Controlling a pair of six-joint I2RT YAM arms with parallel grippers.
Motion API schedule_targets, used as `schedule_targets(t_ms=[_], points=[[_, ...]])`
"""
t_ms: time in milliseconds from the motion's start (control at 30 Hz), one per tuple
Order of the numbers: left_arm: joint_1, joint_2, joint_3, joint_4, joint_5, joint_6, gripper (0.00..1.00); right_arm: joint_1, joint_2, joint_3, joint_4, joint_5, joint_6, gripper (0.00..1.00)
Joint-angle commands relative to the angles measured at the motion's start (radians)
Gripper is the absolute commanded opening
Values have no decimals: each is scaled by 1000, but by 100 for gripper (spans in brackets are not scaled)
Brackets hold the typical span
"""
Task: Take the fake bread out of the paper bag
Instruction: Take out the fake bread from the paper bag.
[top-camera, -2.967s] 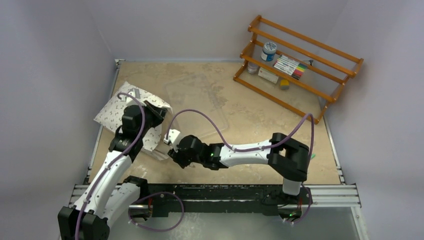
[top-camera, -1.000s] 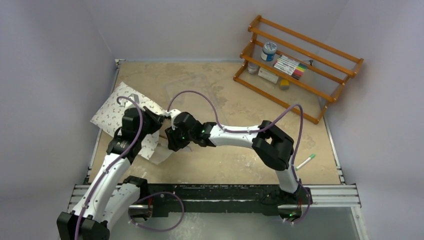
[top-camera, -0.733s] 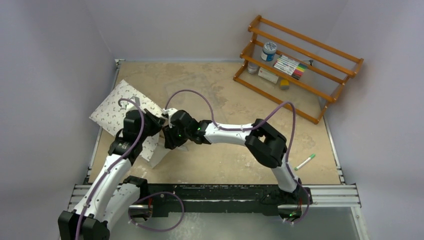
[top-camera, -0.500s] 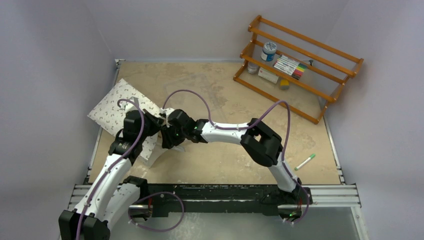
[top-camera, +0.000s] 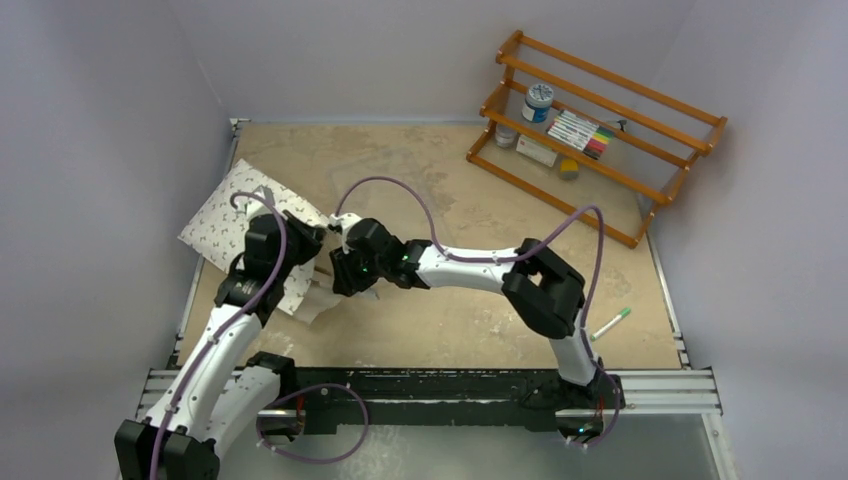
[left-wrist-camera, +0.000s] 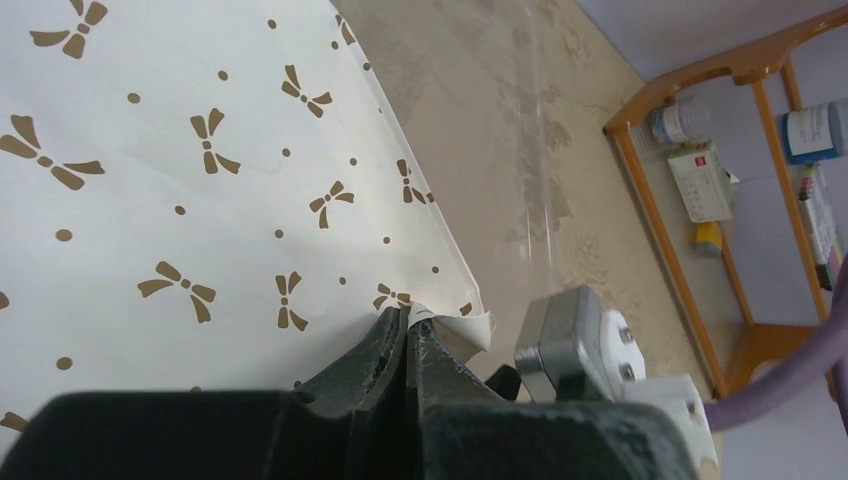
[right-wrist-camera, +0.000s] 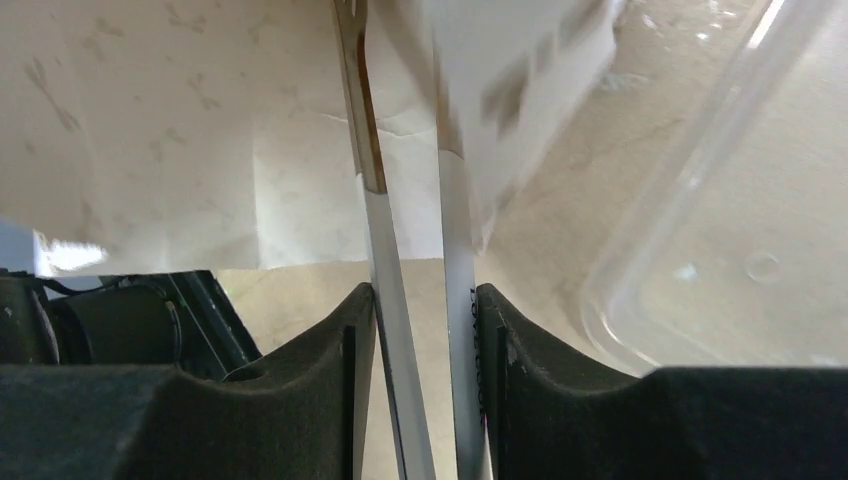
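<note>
The paper bag (top-camera: 225, 215), white with small brown bow-shaped marks, lies at the left side of the tabletop (top-camera: 450, 320), its mouth end turned toward the middle. The left fingers (left-wrist-camera: 400, 345) are pressed fully together on the corner of the bag's edge, a small curl of paper sticking out above their tips. Just beside them, the right fingers (right-wrist-camera: 358, 320) are clamped on a pair of metal tongs (right-wrist-camera: 378, 220), squeezing the two blades close together without making them meet. The blades run up against the bag's paper, and one slips behind a hanging flap (its tip is hidden there). The fake bread cannot be seen in any view. A clear tray (right-wrist-camera: 690, 200) sits just to the right of the tongs. At the far right corner stands a wooden rack (top-camera: 600, 130), and a green marker (top-camera: 611, 324) lies near the right edge.
</note>
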Motion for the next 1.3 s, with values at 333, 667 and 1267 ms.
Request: schedule_targets(t_ms=[333,667,1267], points=[[0,150,164,104,-115,-20,0,-13,-291,-214,36,181,-85,0],[11,161,169,104,-136,-39,0,-13,-406,-293,32,200,-96,0],[11,205,133,126,4,-87,0,-13,-222,-107,86,313,-178,18]])
